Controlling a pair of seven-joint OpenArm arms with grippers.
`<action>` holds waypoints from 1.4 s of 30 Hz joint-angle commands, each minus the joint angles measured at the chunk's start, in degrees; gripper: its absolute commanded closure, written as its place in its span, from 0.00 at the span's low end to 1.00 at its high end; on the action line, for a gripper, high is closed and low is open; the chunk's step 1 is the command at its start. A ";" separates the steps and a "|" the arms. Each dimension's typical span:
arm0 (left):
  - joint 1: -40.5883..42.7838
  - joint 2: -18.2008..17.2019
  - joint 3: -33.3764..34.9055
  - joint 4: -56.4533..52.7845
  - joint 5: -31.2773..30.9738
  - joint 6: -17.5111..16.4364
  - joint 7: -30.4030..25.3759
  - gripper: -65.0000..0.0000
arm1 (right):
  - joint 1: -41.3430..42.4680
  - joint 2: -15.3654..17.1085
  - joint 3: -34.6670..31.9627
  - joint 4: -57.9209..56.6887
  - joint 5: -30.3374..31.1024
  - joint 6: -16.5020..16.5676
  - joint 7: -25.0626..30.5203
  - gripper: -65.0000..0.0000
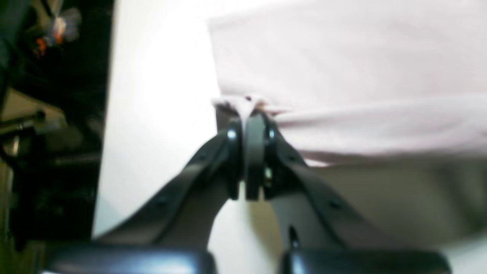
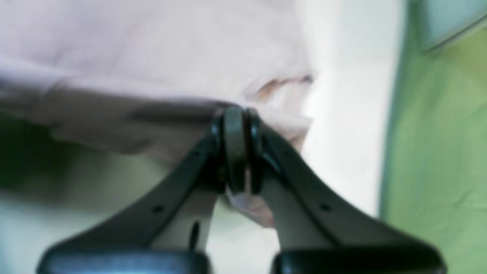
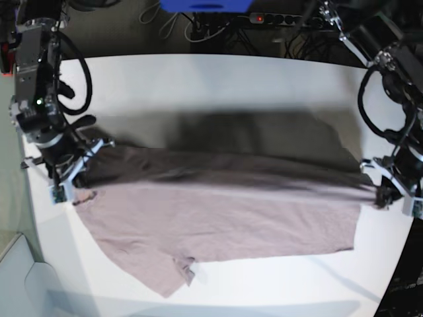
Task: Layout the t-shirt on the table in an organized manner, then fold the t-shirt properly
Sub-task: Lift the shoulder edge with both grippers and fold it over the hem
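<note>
A: Base view, from the left: what is the right gripper (image 3: 68, 173) doing?

B: Its jaws are pressed together, pinching a corner of the t-shirt (image 3: 218, 218) near the worktop's (image 3: 198, 79) left edge.

A: And the shirt itself?

B: It is stretched across the middle of the white worktop, its far edge lifted taut between the two arms, the near part lying flat with a sleeve pointing near-left.

A: The right side?

B: The left gripper (image 3: 390, 191) is clamped on the opposite corner
</note>
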 commanded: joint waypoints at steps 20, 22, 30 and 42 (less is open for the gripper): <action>-30.08 0.68 21.23 6.47 9.54 4.01 -0.54 1.00 | 38.98 3.64 0.69 1.02 -0.42 8.90 1.48 1.00; -31.75 1.73 23.17 7.79 12.79 4.01 -0.54 1.00 | 41.62 5.04 0.78 1.02 -0.34 8.90 1.48 1.00; -38.70 1.91 24.05 9.63 15.87 3.48 -0.46 1.00 | 50.06 11.99 1.05 1.20 -0.16 9.25 1.48 1.00; -41.86 2.35 20.97 9.81 15.34 3.39 3.32 1.00 | 55.77 13.04 1.05 2.08 -0.34 16.63 1.48 1.00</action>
